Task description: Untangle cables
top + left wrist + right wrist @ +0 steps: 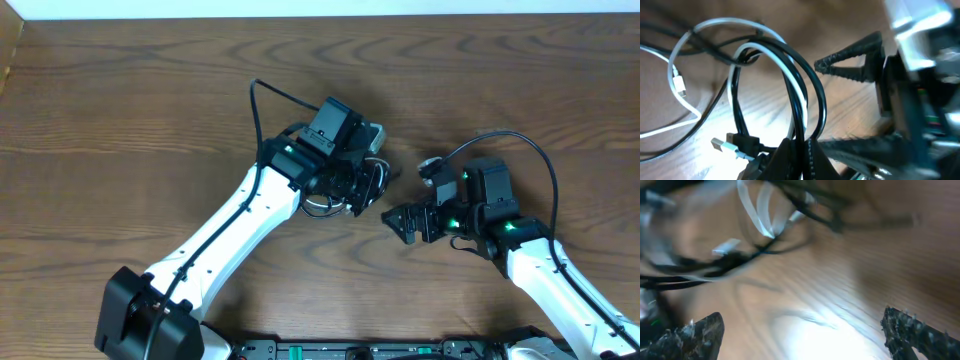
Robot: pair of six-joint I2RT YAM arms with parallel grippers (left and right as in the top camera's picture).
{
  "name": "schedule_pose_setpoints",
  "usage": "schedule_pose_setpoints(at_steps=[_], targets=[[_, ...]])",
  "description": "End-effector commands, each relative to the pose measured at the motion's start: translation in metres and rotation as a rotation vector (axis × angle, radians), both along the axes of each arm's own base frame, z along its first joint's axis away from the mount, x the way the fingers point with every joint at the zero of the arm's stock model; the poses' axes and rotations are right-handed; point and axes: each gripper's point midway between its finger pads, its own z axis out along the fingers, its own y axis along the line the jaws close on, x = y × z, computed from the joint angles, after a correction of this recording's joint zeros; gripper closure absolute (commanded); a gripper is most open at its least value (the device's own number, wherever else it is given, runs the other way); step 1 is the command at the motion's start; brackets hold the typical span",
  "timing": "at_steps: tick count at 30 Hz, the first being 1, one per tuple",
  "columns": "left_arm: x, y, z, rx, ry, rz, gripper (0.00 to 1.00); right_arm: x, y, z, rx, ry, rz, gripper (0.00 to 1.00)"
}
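The cables [322, 207] hang in a small tangle above the wooden table [150, 110], mostly hidden under my left gripper [358, 190]. In the left wrist view the black cable [812, 85] and the white cable [682, 100] loop together. My left gripper [802, 152] is shut on black and white strands at the foot of that loop. A black plug with a pale tip [737, 142] lies beside it. My right gripper [395, 222] stands open just right of the tangle, apart from it. In the right wrist view the right gripper [802, 330] has bare wood between its fingers, and the blurred cables [760, 225] lie beyond.
The thicker black arm cables [262, 95] arch over the left arm and the right arm [520, 145]. The right gripper's open fingers [850, 55] fill the right of the left wrist view. The table's far edge [320, 22] runs along the top.
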Motion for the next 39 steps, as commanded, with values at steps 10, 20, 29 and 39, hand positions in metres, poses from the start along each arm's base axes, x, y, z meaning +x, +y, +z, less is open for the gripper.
schedule_pose_setpoints(at_steps=[10, 20, 29, 39], targets=[[-0.005, 0.018, -0.008, 0.081, 0.002, -0.023, 0.92, -0.008, 0.029, 0.038, 0.2, -0.079, 0.171, 0.05], [-0.004, 0.018, -0.008, 0.084, 0.0, -0.021, 0.93, 0.029, 0.019, 0.044, 0.337, 0.235, -0.294, 0.32], [-0.01, 0.01, -0.003, 0.032, 0.024, -0.045, 0.93, 0.026, 0.026, 0.046, 0.419, 0.403, -0.399, 0.48], [-0.018, -0.006, 0.009, -0.072, 0.059, -0.092, 0.93, 0.033, 0.031, 0.057, 0.455, 0.366, -0.39, 0.62]])
